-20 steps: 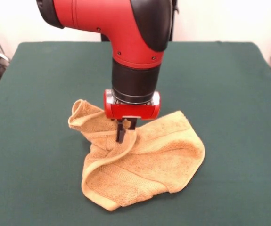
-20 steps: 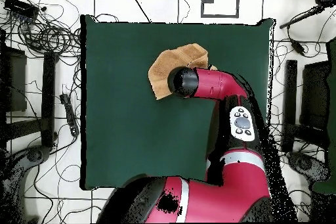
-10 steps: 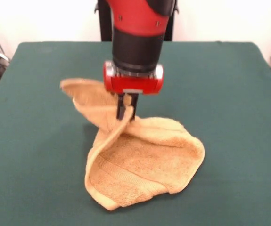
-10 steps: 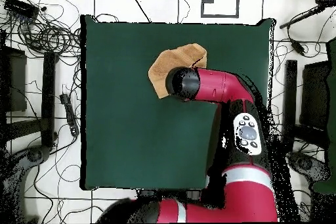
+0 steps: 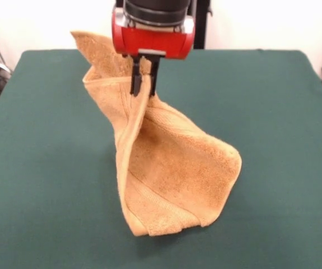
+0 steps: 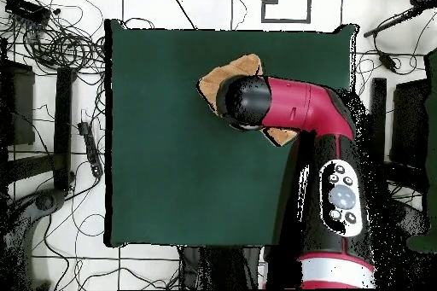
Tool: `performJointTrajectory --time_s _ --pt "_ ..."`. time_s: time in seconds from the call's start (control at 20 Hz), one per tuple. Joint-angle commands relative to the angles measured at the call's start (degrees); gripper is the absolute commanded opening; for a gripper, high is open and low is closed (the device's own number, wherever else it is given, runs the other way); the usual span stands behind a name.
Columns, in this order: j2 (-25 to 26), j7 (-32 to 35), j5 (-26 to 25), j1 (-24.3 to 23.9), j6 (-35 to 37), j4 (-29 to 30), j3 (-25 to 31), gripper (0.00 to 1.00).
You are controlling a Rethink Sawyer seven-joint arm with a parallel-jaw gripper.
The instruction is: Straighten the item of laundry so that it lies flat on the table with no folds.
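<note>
We see the gripper (image 5: 143, 84) pinched tight on the towel (image 5: 172, 168), holding a fold of the cloth between its two black fingers (image 5: 135, 81). The fingers are close together, with only the cloth between them. The red part of the gripper sits at the top of the front view, and the black end of the arm (image 6: 290, 108) shows just above it.

The golden-orange towel hangs down from the fingers in a tall, tent-like shape. One corner sticks up past the fingers, on the left of the front view. Below the grip, the cloth spreads wider and drapes down toward the table (image 5: 284, 140). The bottom end of the towel hangs just above the dark green cloth, near the front edge of the table in the front view. A flat band runs across the towel near that low end. The towel is bunched and folded down its length, not flat.

From above, we see the red and black arm reaching across the table and covering most of the towel (image 6: 232, 69). A bit of towel peeks out on the far side of the arm's black end, and another small bit shows on the near side. Cables (image 6: 51, 40) lie on the floor around the table.
</note>
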Motion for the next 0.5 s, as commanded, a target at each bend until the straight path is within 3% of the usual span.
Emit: performJointTrajectory --time_s 0.05,0.5 --pt "1.3 10.1 2.3 2.2 3.0 4.3 2.1 0.00" --pt "1.7 10.2 2.3 1.7 1.5 5.0 2.3 0.00"
